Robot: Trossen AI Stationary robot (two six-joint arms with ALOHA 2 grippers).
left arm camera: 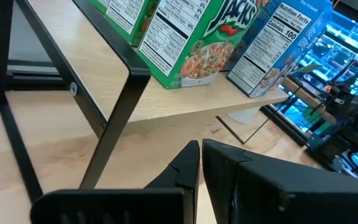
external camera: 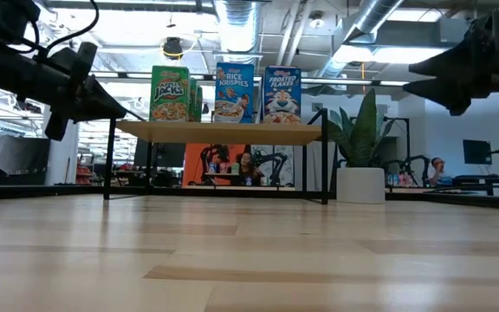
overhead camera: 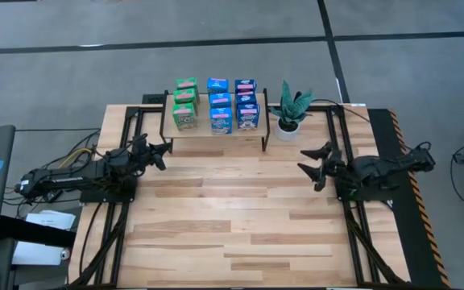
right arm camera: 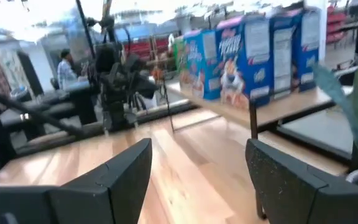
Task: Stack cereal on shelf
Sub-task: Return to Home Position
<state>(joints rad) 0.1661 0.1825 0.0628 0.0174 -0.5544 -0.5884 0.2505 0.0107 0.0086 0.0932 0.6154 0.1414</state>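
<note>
Several small cereal boxes (overhead camera: 216,105) stand upright in three rows on the low light-wood shelf (overhead camera: 216,135) at the table's far middle, green ones (left arm camera: 191,43) on the left and blue ones (right arm camera: 241,59) in the middle and on the right. The low view shows their fronts (external camera: 228,94) on the board (external camera: 223,132). My left gripper (overhead camera: 162,153) hovers level near the shelf's left leg, shut and empty (left arm camera: 199,149). My right gripper (overhead camera: 311,159) hangs level at the table's right, open (right arm camera: 197,149), with nothing between its fingers.
A small potted green plant (overhead camera: 290,111) stands on the table just right of the shelf. Black metal rails (overhead camera: 123,225) run along the table's left and right sides. Cables (overhead camera: 71,157) lie off the left edge. The bare wooden tabletop (overhead camera: 232,217) stretches between the arms.
</note>
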